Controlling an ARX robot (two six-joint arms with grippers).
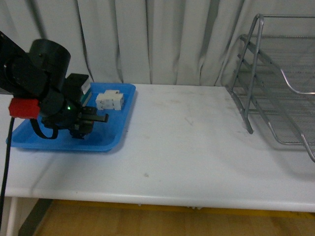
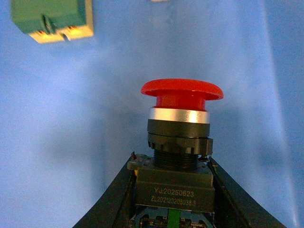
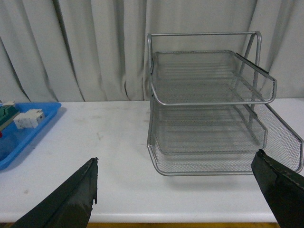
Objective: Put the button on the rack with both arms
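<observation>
My left gripper (image 1: 91, 120) hangs over the blue tray (image 1: 113, 140) at the table's left. In the left wrist view it (image 2: 173, 183) is shut on the dark body of the button (image 2: 180, 102), whose red mushroom cap points away from the wrist, above the tray floor. In the front view the arm hides the button. The silver wire-mesh rack (image 1: 280, 88) stands at the table's right; the right wrist view shows it (image 3: 209, 109) facing my right gripper (image 3: 183, 194), which is open and empty in front of it. The right arm does not show in the front view.
A white blocky breaker (image 1: 109, 100) lies at the tray's back and shows in the right wrist view (image 3: 28, 118). A green-and-cream switch block (image 2: 52, 19) lies on the tray beyond the button. The white table (image 1: 187, 142) runs between tray and rack. A curtain hangs behind.
</observation>
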